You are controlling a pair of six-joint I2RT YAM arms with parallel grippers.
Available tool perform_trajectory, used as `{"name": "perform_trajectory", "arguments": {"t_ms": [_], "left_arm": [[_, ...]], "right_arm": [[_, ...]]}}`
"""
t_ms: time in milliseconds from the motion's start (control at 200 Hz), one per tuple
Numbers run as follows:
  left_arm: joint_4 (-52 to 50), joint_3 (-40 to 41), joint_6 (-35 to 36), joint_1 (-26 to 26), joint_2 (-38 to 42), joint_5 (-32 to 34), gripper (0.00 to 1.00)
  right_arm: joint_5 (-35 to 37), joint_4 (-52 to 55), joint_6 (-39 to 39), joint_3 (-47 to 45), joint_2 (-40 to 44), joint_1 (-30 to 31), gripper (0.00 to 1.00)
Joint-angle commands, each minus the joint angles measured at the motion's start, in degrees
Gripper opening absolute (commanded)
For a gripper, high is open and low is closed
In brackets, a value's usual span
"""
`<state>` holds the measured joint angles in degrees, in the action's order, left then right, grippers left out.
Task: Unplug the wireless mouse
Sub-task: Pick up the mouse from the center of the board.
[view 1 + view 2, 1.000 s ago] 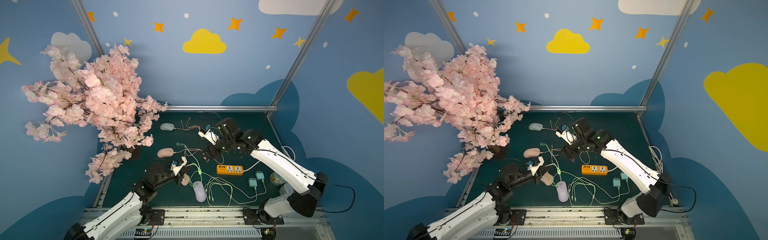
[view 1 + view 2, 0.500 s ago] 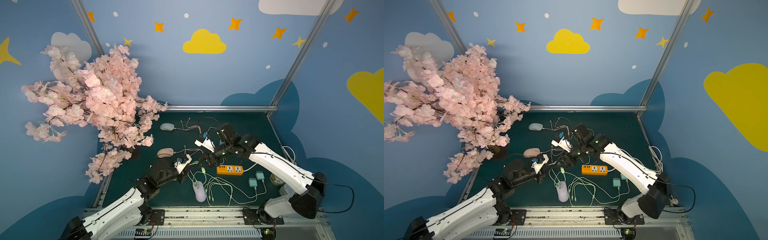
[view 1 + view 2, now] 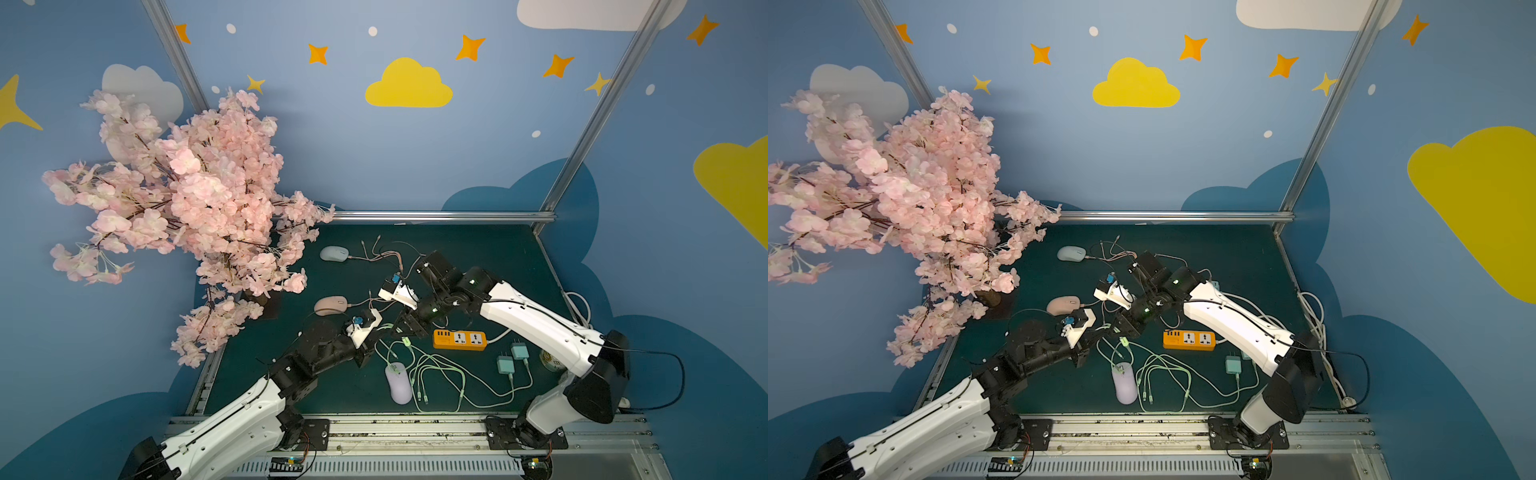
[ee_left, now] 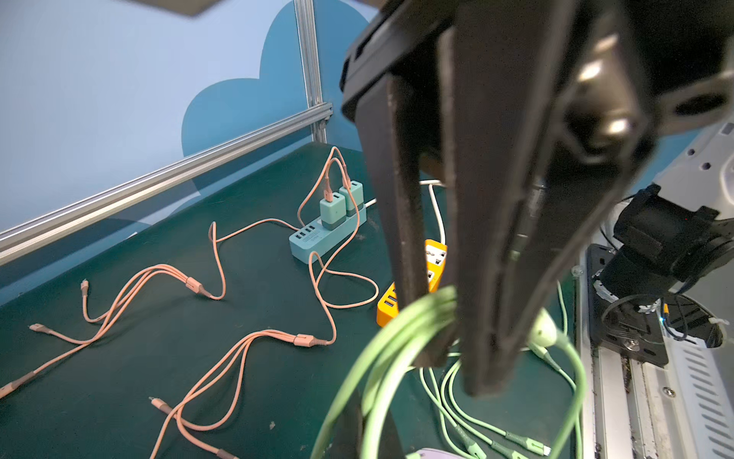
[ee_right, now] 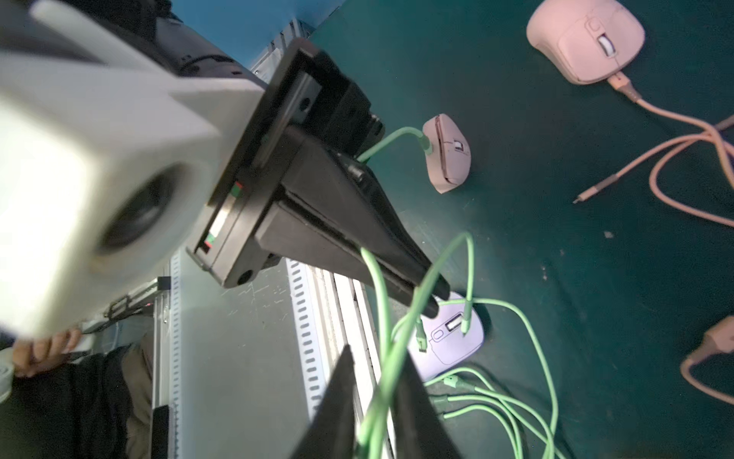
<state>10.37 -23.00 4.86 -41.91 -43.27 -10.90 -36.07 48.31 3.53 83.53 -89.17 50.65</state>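
Right wrist view shows the right gripper [image 5: 375,359] with both fingers pinched on the green cable [image 5: 470,258]. The left gripper [image 5: 431,296] faces it, likewise clamped on a strand of that cable at its tips. In both top views the left arm [image 3: 232,419] reaches forward from the near rail and the right arm [image 3: 536,320] bends inward, so the grippers meet near the middle of the mat [image 3: 498,257]. The wireless mouse [image 5: 447,155], small and pale pink, sits just beside the left gripper's body with the green plug seated in its front end; whether it rests on the mat cannot be told. A lilac mouse [image 3: 398,382] lies near the grippers toward the rail, an orange power strip [image 3: 459,339] lies just beside the right gripper, and the blossom tree [image 3: 187,199] overhangs the left edge. Bare mat shows toward the far right corner.
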Motion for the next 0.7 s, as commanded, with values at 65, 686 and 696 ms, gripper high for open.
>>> {"name": "perform_trajectory", "arguments": {"t_ms": [65, 686, 696], "left_arm": [[0.06, -1.55, -0.97, -0.21, 1.74, 0.28, 0.35], [8.00, 9.12, -6.18, 0.25, 13.56, 2.08, 0.60], [8.00, 9.07, -6.14, 0.16, 13.60, 1.99, 0.60]], "right_arm": [[0.11, 0.81, 0.07, 2.95, -0.14, 0.41, 0.00], [0.66, 6.60, -0.49, 13.27, 7.02, -1.00, 0.00], [0.65, 6.59, -0.59, 13.36, 7.08, -1.00, 0.00]]}}
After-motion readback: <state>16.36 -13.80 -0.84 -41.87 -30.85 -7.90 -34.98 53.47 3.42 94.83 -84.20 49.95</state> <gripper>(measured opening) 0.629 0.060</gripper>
